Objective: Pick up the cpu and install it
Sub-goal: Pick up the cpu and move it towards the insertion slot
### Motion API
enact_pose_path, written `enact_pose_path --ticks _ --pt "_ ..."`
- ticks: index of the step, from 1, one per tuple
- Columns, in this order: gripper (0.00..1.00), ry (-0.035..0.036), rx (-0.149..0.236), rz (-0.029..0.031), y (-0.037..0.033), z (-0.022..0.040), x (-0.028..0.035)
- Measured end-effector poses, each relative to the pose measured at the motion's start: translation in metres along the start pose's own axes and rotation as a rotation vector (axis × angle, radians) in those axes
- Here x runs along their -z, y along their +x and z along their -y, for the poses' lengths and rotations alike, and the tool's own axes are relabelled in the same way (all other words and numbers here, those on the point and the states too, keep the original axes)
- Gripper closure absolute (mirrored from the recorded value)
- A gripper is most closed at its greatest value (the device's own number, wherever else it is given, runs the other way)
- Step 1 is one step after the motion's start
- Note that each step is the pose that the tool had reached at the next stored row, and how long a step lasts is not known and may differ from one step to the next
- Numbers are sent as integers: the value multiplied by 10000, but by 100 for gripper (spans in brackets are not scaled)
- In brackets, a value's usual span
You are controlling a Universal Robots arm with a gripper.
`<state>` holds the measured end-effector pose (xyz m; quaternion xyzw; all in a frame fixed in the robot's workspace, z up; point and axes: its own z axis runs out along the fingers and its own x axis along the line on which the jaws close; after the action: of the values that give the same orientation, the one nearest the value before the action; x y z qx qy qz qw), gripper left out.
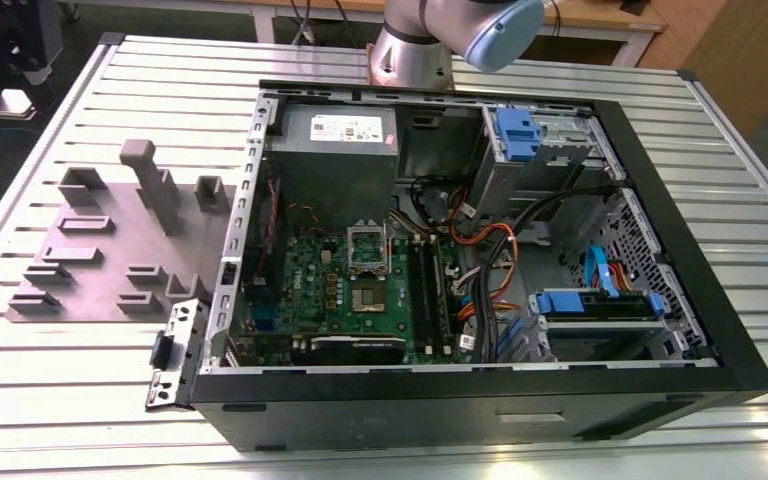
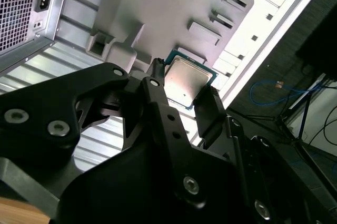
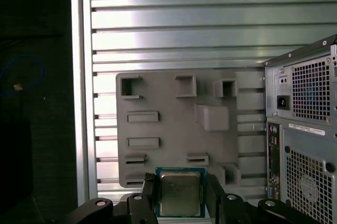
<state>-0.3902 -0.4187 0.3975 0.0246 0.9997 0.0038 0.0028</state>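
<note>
On the exterior view's left the grey tray [image 1: 104,255] lies on the slatted worktop [image 1: 37,400]. To the right of it stands the open case [image 1: 491,410]. The green board [image 1: 317,290] lies flat inside it and the socket [image 1: 368,290] sits near the middle of the board. The socket frame is open.

In both wrist views the tool [image 3: 181,195] [image 2: 184,90] holds the cpu [image 3: 179,193] [image 2: 185,79]. Its two fingers are drawn narrow on opposite edges of the chip, with the metal top facing the cameras. The tray is well behind the chip, apart from it.

I judge the pick as done and the carry to the case as the step in hand; the chip is not yet in the socket. Installing calls for a level chip, its corners turned to match the socket, and a gentle descent without pressing.
</note>
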Motion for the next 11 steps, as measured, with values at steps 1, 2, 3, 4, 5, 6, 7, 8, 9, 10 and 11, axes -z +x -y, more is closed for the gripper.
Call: enact_pose_path --ticks 1,2,3,4,5,6,7,8,9,10,11 --pt "53 0 -1 0 -9 -1 0" --pt "53 0 -3 -1 -23 -1 0" --pt "53 1 -8 -1 -41 -1 0" --pt "53 0 -16 0 -58 -2 0" --pt "53 0 -24 0 -73 -3 0" --pt "53 0 -30 1 -86 -4 -1" --pt "53 0 -34 0 -97 -4 -1" --pt "53 0 -37 0 -108 -5 0" --pt "53 0 -37 0 -116 -5 -1" --pt "53 0 -37 1 -122 -6 -1" --pt "53 0 -36 0 -129 -6 -1"
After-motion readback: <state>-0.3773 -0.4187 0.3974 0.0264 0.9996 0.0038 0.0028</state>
